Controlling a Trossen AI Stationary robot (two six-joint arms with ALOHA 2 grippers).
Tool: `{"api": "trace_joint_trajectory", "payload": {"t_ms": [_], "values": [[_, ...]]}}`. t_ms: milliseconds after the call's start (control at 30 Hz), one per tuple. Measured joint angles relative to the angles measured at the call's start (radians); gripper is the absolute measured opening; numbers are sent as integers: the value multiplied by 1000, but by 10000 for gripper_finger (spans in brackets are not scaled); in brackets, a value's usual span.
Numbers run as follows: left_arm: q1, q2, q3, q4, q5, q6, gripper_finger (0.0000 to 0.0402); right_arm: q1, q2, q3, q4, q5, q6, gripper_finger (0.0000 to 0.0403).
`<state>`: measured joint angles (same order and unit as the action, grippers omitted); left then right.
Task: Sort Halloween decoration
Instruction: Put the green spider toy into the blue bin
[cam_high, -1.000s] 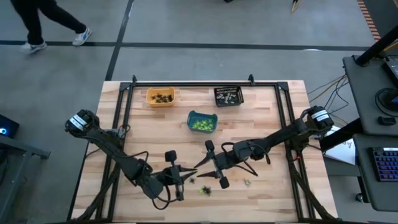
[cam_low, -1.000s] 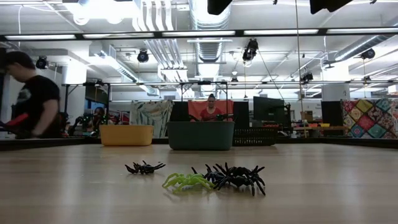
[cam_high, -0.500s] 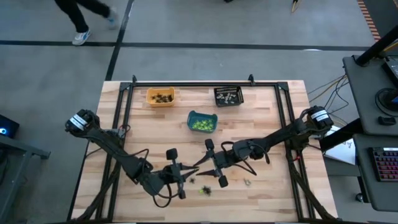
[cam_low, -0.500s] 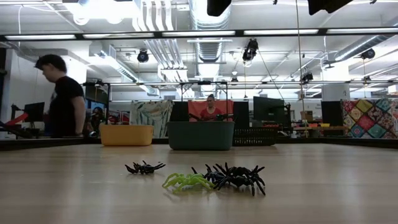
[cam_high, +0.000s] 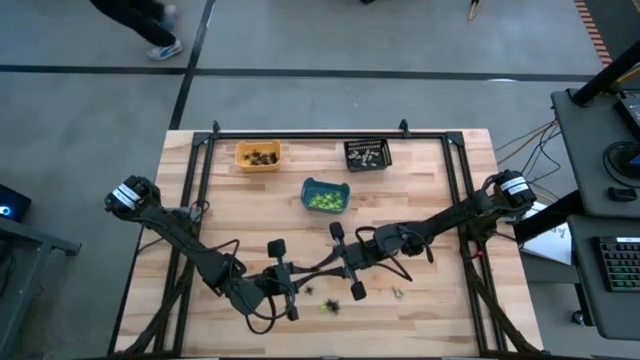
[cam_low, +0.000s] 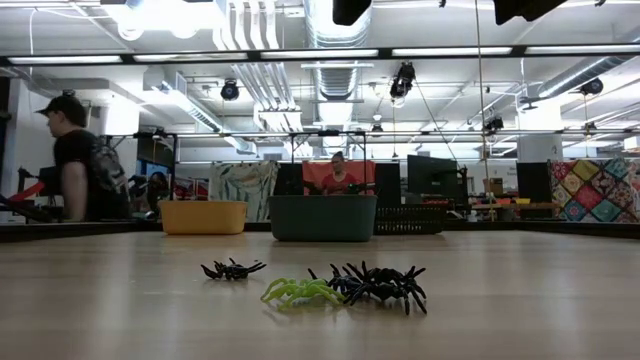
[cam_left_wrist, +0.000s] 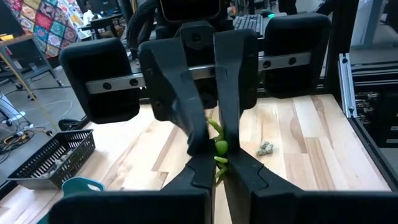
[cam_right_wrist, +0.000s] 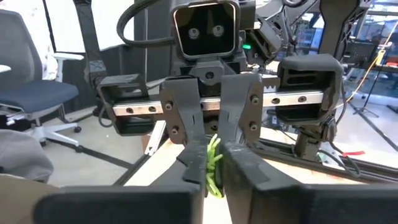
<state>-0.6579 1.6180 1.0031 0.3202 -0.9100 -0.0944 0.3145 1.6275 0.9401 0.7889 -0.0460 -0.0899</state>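
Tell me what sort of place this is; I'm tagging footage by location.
Probably a robotics lab or workshop: an open hall with exposed ceiling ducts, a desk with a keyboard beside the wooden table, and an office chair nearby.

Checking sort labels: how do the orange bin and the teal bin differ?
Orange bin holds dark trinkets; teal bin holds lime green ones. Orange bin sits at the table's far edge; teal bin is nearer the middle. Both are small open bins. Left gripper and right gripper meet on a green spider.
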Motion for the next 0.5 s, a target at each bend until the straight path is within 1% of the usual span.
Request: {"api": "trace_joint_trajectory", "payload": {"t_ms": [67, 233, 333, 500], "values": [[0, 0, 0, 0, -1, -1, 2, 0, 0, 0, -1, -4, -3, 16], [0, 0, 0, -2, -5, -3, 25, 1, 0, 0, -2, -5, 1, 9], [1, 0, 0, -2, -7, -3, 55, 1, 0, 0, -3, -6, 3, 9], [2, 0, 0, -7, -14, -3, 123, -2, 0, 0, -6, -11, 22, 9]]}}
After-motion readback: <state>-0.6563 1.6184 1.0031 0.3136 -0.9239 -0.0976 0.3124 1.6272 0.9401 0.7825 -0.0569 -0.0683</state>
